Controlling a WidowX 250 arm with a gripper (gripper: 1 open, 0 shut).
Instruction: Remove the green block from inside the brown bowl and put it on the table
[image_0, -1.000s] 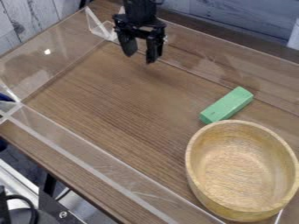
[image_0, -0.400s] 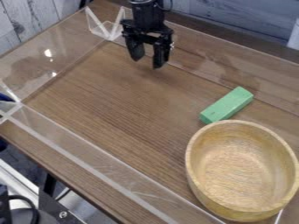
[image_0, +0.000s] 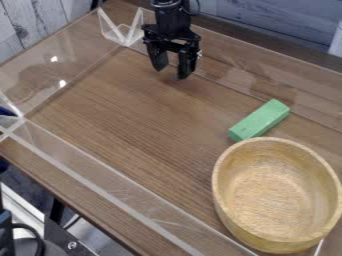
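The green block (image_0: 259, 119) lies flat on the table (image_0: 134, 120), just up and left of the brown bowl (image_0: 277, 192) and apart from its rim. The bowl sits at the lower right and holds nothing that I can see. My gripper (image_0: 171, 68) hangs at the upper middle of the view, pointing straight down over the wood, open with nothing between its black fingers. It is well to the left of the block and the bowl.
Low clear acrylic walls (image_0: 80, 165) run along the table's edges, one along the near-left side and one along the far side behind the gripper. A whitish plank surface (image_0: 34, 25) shows beyond the far left corner.
The gripper has shifted slightly to the right and lower over the table, still open. The block and bowl have not moved.
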